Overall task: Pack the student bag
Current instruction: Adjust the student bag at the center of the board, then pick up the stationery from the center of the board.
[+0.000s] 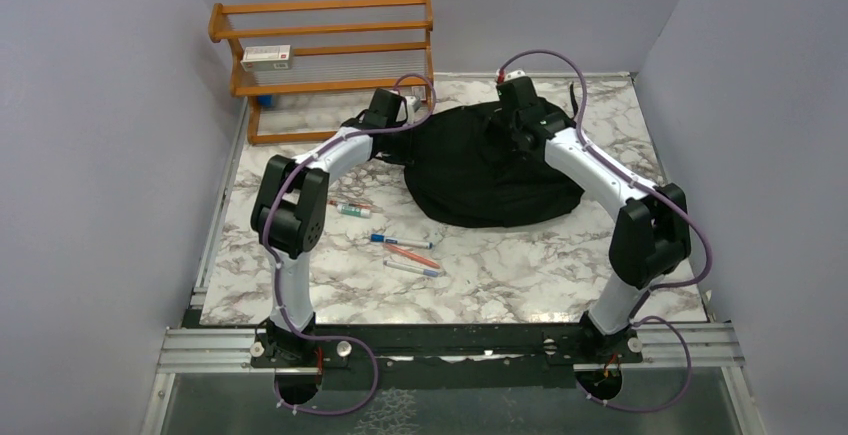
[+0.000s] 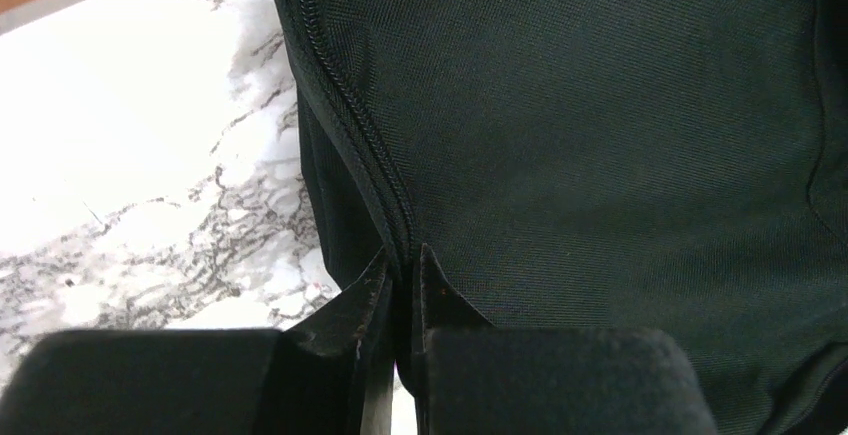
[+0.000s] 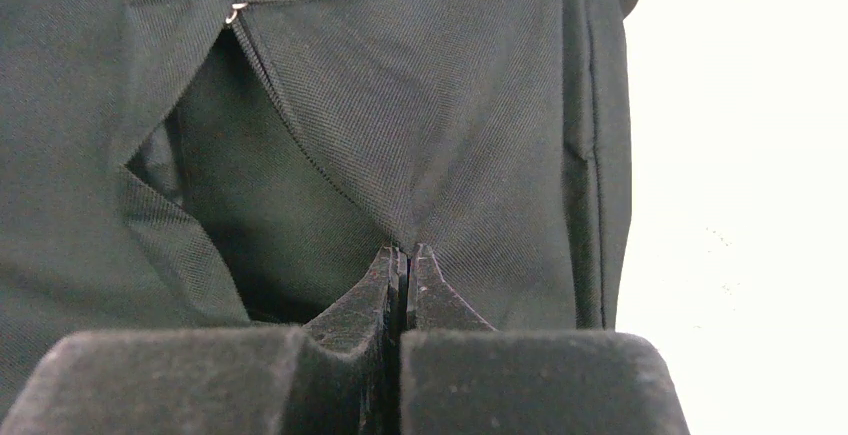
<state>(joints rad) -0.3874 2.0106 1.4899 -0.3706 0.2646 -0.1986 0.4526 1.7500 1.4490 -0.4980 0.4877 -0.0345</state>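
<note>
The left arm (image 1: 296, 205) and right arm (image 1: 640, 220) rise from the near rail, elbows bowed outward, and both reach onto the student bag (image 1: 490, 175), which lies at the far centre of the marble table (image 1: 520, 280). The left gripper (image 2: 405, 260) is pinched tight on the bag's zipper seam at its left edge. The right gripper (image 3: 405, 255) is clamped on fabric beside the bag's gaping opening.

Both arms reach forward with elbows bowed outward and wrists turned in toward each other (a rough arch from above). The left gripper (image 2: 405, 260) has its fingers (image 2: 362, 303) pressed almost together, pinching the student bag (image 2: 600, 135) along its zipper seam. The right gripper (image 3: 405, 255) is clamped tight on a fold of its fabric.
</note>
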